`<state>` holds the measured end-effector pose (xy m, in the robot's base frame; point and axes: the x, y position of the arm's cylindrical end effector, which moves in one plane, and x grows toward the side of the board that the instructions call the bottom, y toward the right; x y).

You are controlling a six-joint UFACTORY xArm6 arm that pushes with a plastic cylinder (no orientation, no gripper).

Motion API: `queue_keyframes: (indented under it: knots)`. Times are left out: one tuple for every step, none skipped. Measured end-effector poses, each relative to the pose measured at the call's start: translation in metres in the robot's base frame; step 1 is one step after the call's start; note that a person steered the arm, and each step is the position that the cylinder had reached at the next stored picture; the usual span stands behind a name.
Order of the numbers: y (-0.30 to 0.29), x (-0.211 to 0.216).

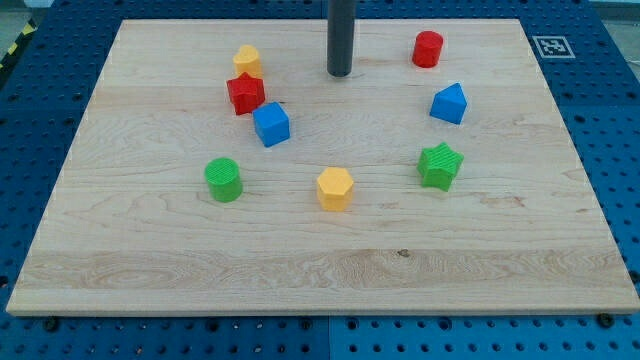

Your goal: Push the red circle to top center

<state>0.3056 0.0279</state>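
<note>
The red circle [428, 48], a short red cylinder, stands near the view's top, right of centre. My tip [340, 74] touches the board at top centre, about 90 pixels to the left of the red circle and a little lower. It touches no block. The rod rises straight up out of the view.
A yellow block [247, 59], a red star [245, 93] and a blue cube [271, 124] cluster left of my tip. A blue block [450, 103] and a green star [440, 165] lie on the right. A green circle [224, 179] and a yellow hexagon [335, 188] lie lower. The wooden board [320, 270] ends at blue pegboard.
</note>
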Motion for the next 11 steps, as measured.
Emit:
queue_keyframes:
  knots:
    - [0.042, 0.000]
    - [0.098, 0.000]
    - [0.149, 0.000]
    - [0.183, -0.003]
    - [0.195, -0.007]
    - [0.189, -0.028]
    - [0.170, -0.037]
    - [0.153, -0.036]
    - [0.119, -0.036]
    - [0.089, -0.036]
    - [0.059, -0.036]
